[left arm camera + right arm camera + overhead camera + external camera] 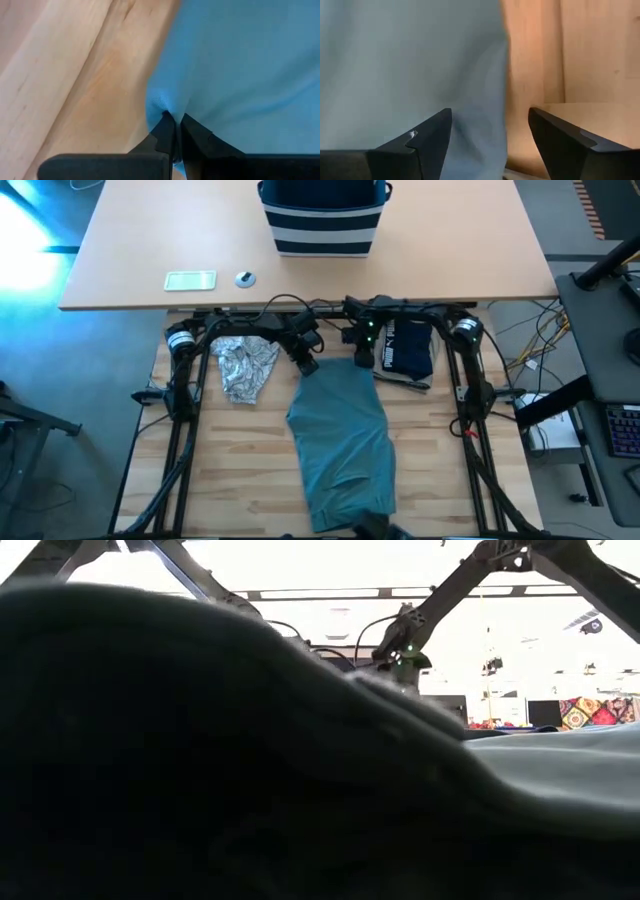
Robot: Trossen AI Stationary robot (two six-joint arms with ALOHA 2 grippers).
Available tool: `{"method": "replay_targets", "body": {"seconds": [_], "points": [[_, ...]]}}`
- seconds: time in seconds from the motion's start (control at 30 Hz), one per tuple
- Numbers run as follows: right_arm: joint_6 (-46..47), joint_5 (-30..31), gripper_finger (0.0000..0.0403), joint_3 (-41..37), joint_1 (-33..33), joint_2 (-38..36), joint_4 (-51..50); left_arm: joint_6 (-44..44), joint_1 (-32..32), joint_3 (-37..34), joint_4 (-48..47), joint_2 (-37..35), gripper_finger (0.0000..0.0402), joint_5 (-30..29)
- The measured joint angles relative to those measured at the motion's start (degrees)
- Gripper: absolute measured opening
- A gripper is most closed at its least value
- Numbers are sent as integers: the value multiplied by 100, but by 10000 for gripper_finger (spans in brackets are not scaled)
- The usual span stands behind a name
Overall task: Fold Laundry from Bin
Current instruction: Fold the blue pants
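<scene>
Right up against the low camera lay a dark heap of cloth [200, 760], filling most of that view. Over the tabletop [240, 470] the large teal-green garment [342, 435] stretched lengthwise down the middle of the light wooden boards, biggest thing down there. The bin [322, 218], navy with white stripes, stood well apart on the far tan desk [150, 230]. The dark navy garment [408, 348] with white print lay just beside the teal one's upper right corner, and the grey-white patterned one [246, 365] sat crumpled near its upper left. The left hand [174, 131] was clenched on the teal garment's edge, cloth pinched between its fingers. The right hand [490, 132] stood released, fingers spread wide, straddling the teal garment's other edge where it met the wood.
</scene>
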Motion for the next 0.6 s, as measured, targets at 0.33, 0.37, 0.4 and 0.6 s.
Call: {"method": "replay_targets", "body": {"seconds": [0.33,0.37,0.4,0.6], "points": [[-71,20,121,7,135,123,-35,-2,2,-11,-141,-4,1,-11],[-78,3,98,7,150,123,-57,-9,9,-13,-141,-9,1,-18],[-111,-17,75,4,172,123,-85,-11,15,-13,-140,-15,1,-30],[-232,-41,14,22,178,27,-322,21,68,-15,-252,-227,0,-16]]}}
